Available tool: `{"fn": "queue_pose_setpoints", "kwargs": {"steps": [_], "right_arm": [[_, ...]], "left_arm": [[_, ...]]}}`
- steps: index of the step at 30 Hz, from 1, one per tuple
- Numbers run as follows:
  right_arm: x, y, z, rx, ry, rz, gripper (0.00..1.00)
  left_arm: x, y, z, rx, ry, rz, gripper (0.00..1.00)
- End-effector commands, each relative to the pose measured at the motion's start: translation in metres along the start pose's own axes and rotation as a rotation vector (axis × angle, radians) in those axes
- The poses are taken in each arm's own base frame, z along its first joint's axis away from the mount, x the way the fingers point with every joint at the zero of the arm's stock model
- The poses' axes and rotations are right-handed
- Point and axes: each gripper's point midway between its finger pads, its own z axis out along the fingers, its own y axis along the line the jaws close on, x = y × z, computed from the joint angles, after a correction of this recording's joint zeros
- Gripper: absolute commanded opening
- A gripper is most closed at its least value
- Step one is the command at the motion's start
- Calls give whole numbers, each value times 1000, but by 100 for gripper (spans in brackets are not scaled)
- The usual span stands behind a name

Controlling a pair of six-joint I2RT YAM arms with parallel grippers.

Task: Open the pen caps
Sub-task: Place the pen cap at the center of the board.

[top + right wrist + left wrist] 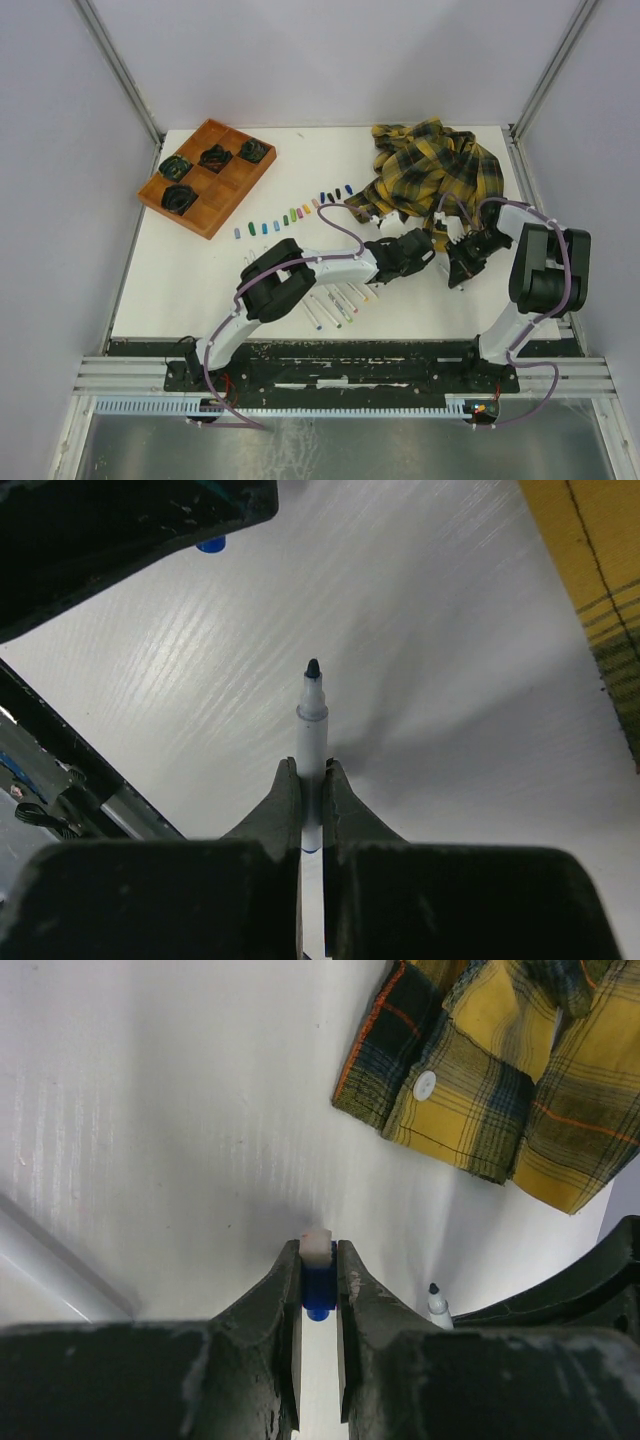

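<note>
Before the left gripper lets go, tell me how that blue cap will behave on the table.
The blue cap is short and round, so on its side it would probably roll on the smooth white table. It looks light: the left gripper pinches it whole in its jaws. Being hard-looking plastic, it should keep its shape.

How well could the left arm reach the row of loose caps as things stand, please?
Probably yes: the row of caps lies on the table beyond the left arm, nothing between. But the left gripper grips a blue cap, so it could only set that down.
</note>
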Motion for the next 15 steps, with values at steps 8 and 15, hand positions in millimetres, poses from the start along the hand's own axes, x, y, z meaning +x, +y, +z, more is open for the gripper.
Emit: {"fn": "queue_pose_setpoints", "kwargs": {"steps": [8, 15], "right_arm": [[1, 1, 7, -71, 52, -6, 10], [3, -3, 9, -45, 63, 9, 20]], "left_arm": [[-10, -5, 5, -16, -29, -101, 28], [-3, 2, 13, -24, -8, -93, 37]]}}
